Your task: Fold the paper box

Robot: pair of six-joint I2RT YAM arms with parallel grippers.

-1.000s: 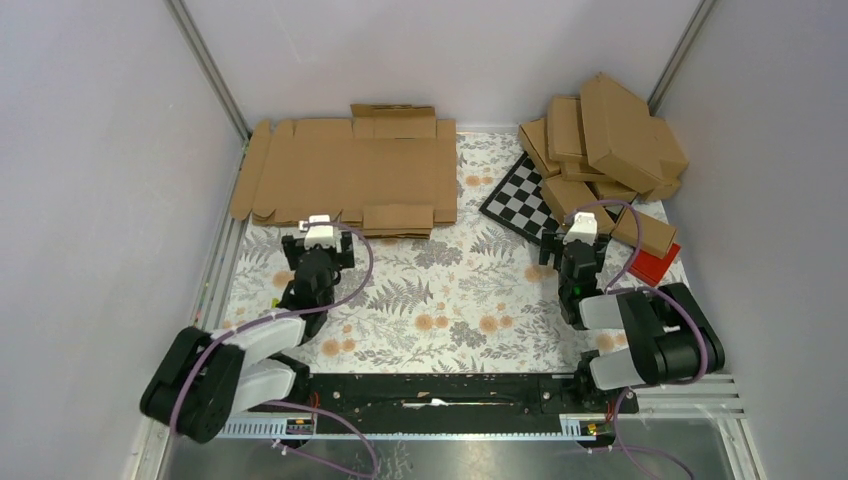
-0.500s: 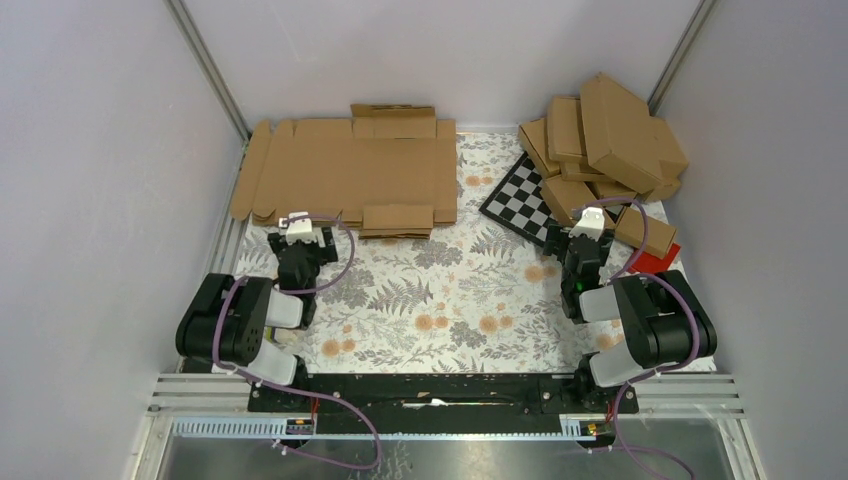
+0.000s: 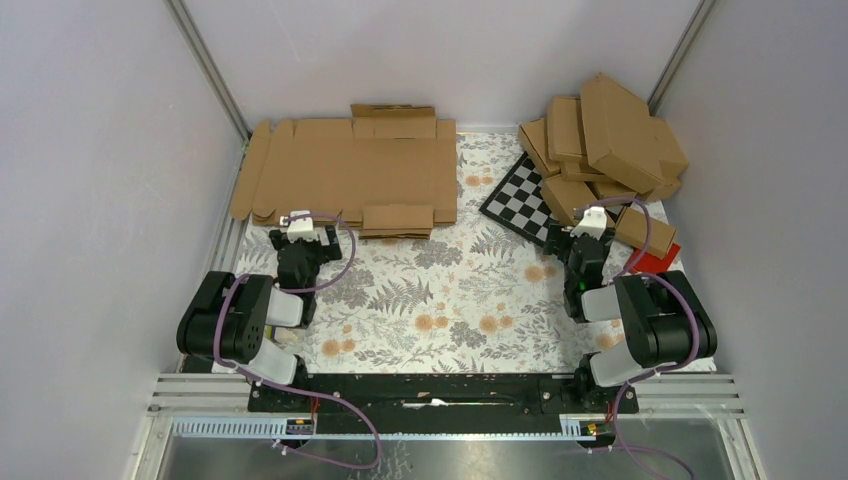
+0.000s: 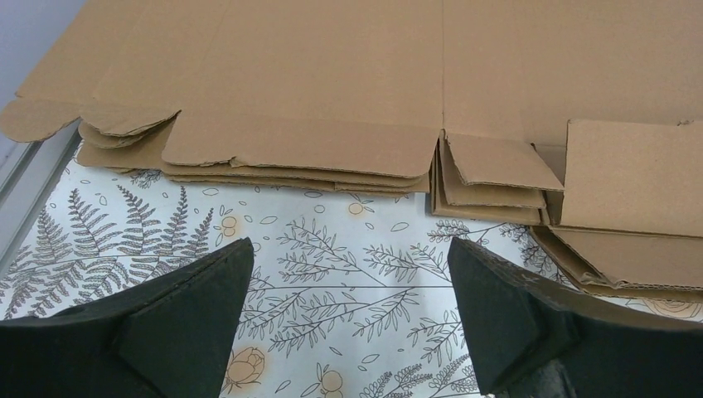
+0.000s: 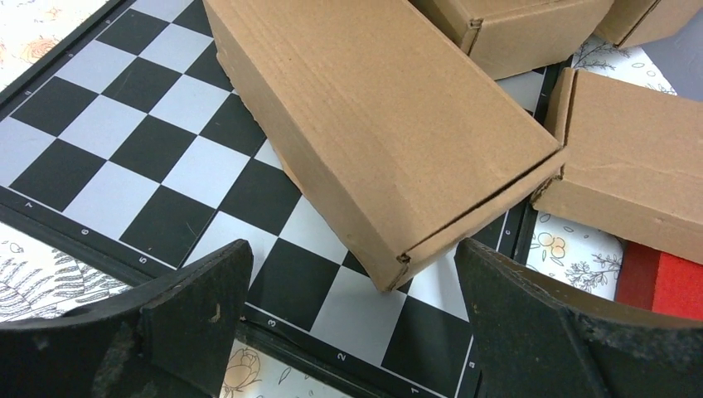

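Lying flat just beyond the wide-spread left pincer [image 4: 348, 249], paper box [image 4: 332, 75], untouched

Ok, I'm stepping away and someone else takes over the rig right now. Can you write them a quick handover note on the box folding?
Left gripper: open, empty, just short of the near edge of the stack of flat blanks at the far left.
Right gripper: open, empty, above the chessboard, facing a closed box of the finished pile at the far right.
Done: several closed boxes are piled up.
Left: no blank has been pulled from the stack. The top blank lies flat and unfolded, so every fold on it remains.
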